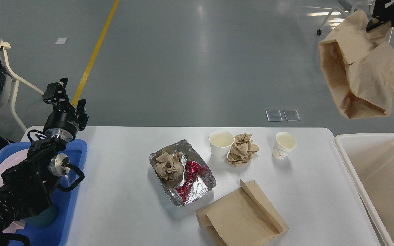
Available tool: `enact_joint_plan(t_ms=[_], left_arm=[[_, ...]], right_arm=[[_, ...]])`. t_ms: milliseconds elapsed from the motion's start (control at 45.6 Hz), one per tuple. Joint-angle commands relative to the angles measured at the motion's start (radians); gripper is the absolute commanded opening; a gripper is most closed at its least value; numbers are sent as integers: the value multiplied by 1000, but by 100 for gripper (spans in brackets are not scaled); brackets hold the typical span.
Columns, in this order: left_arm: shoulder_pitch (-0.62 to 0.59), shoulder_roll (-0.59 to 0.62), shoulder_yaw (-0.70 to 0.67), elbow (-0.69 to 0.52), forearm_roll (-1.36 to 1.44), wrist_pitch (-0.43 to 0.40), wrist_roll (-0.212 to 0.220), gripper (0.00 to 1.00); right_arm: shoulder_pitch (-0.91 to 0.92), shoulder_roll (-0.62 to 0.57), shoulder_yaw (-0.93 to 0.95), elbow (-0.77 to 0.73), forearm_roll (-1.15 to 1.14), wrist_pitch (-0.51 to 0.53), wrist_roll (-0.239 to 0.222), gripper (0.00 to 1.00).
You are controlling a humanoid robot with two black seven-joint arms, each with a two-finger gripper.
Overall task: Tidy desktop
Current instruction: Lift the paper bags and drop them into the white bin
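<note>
— Head view, and the white desktop (121,191) fills the lower middle of the frame. What's on it?

— Centre, a foil tray (182,172) holding crumpled brown paper and something red. Just right of it, a paper cup (221,144) touching a crumpled paper ball (242,149), then a second cup (283,145) standing apart. A flat brown paper bag (241,216) lies at the bottom edge.

— And off the sides?

— Blue tray (68,205) at lower left, off-white bin (378,177) at lower right.

— The arms?

— Right gripper (376,24), top right corner, is pinching another brown paper bag (359,68), which hangs in the air above the bin. Left gripper (60,92) sits at upper left over the blue tray's far end, fingers spread, nothing in them.
</note>
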Motion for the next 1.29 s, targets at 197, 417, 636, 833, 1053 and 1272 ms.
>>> enact_joint_plan(t_ms=[197,417,636,833,1053,1272], left_arm=[[0,0,0,0,0,0,0,97],[0,-1,0,0,0,0,0,97],[0,0,0,0,0,0,0,97],[0,0,0,0,0,0,0,97],[0,0,0,0,0,0,0,97],[0,-1,0,0,0,0,0,97]], right_arm=[[-398,-71,30,-211,18,-233,0,0],[-737,-74,119,-309,58,-436,1,0],[-952,-56,137,-395,58,-658,1,50],[-1037,-30,136,-398,58,-772,1,99],[-1034,-27,139,-381,58,-770,1,100],[-871,53,128,-378,61,-758,1,100]])
